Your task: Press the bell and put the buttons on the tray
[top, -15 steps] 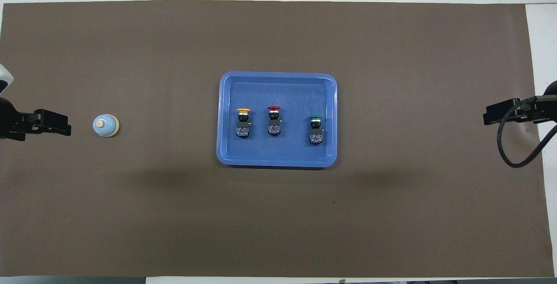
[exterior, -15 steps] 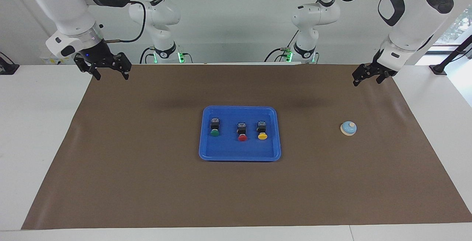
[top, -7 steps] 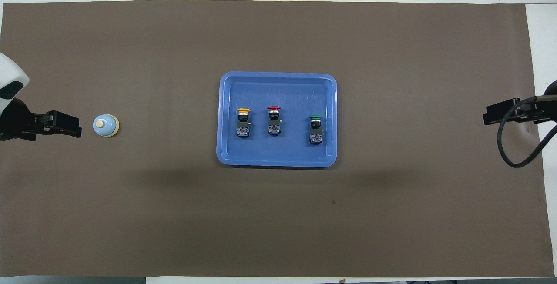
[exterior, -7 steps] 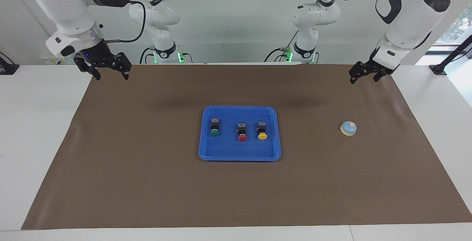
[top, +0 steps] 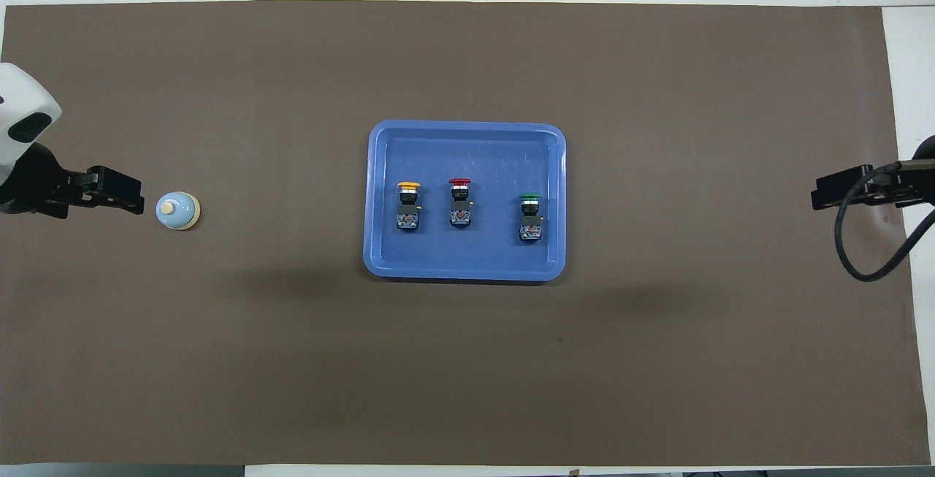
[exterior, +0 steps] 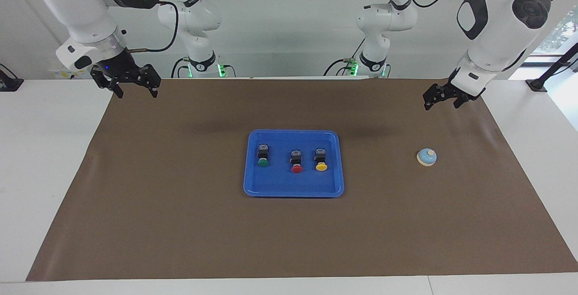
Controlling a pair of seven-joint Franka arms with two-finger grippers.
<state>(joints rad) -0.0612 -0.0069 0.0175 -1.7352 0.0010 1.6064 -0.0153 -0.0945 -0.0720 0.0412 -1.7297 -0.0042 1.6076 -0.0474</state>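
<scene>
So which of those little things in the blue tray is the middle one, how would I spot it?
Find the blue tray mid-table on the brown mat. Three black-bodied push buttons lie inside in a row. Yours is the red-capped button, between the green and the yellow.

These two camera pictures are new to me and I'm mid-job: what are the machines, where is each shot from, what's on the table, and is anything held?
They are two white robot arms, each ending in a two-fingered hand. One picture looks across the table at the robots; the other looks down from above their own end, so the sides swap between them. On the brown mat sits a blue tray holding three buttons: green, red and yellow. A small light-blue bell stands toward the left arm's end. The left hand hangs open above the mat near the bell. The right hand waits open at the mat's other end. Neither holds anything.
</scene>
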